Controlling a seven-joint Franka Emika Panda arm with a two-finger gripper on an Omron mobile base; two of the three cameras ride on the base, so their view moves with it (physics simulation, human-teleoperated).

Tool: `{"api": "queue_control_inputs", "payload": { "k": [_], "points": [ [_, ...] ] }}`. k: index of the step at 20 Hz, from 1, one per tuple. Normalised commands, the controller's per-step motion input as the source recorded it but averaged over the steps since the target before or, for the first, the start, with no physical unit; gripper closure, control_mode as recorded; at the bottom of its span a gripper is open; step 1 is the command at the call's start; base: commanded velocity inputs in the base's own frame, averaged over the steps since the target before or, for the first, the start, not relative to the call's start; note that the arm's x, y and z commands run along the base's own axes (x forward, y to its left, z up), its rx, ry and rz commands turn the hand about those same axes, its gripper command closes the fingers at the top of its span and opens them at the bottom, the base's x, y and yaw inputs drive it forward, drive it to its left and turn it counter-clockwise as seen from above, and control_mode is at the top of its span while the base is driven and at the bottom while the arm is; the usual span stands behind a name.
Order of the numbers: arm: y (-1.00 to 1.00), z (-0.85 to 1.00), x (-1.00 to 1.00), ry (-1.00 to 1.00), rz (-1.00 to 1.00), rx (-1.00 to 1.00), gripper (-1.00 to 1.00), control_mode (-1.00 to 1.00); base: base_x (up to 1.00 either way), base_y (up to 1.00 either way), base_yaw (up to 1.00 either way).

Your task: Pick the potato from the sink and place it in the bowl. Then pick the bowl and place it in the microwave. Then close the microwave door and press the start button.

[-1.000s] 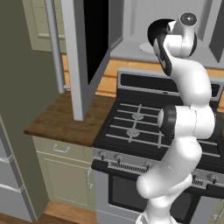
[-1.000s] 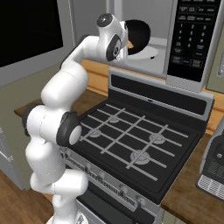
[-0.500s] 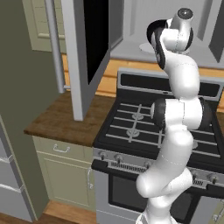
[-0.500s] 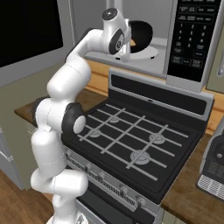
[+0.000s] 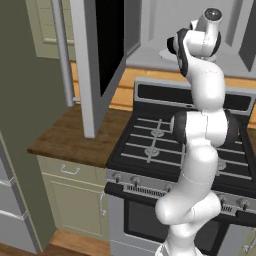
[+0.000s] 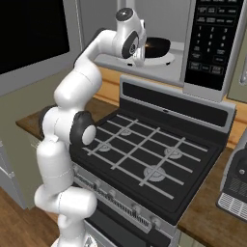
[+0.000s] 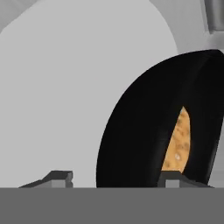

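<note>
Bowl [image 6: 158,47], with the potato [image 7: 178,144] inside, is seen resting on the microwave [image 6: 212,43] turntable, just beyond the gripper [image 7: 116,177], whose jaws are parted astride its rim

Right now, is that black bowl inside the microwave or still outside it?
Inside. The bowl sits on the white turntable within the microwave, whose door stands open, and the potato shows in it.

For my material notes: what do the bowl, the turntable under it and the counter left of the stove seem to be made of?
Bowl: glossy black, looks like glazed ceramic or plastic, with a faint highlight. Turntable: plain matte white, possibly glass or plastic. Counter: brown with grain streaks, looks like wood.
</note>
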Motion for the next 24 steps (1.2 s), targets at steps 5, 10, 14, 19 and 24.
{"api": "queue_control_inputs", "payload": {
  "k": [5, 10, 14, 19, 24],
  "points": [
    [0.23, -0.18, -0.03, -0.40, 0.04, 0.00, -1.00, -1.00, 0.00, 0.00, 0.00],
    [0.24, -0.35, -0.30, -0.38, 0.02, 0.06, -1.00, -1.00, 0.00, 0.00, 0.00],
    [0.36, -0.19, -0.67, -0.31, 0.00, 0.07, -1.00, -1.00, 0.00, 0.00, 0.00],
    [0.17, 0.61, -0.99, -0.17, 0.00, 0.00, -1.00, -1.00, 0.00, 0.00, 0.00],
    [0.08, 0.65, -1.00, 0.00, 0.00, -0.02, -1.00, -1.00, 0.00, 0.00, 0.00]
  ]
}}
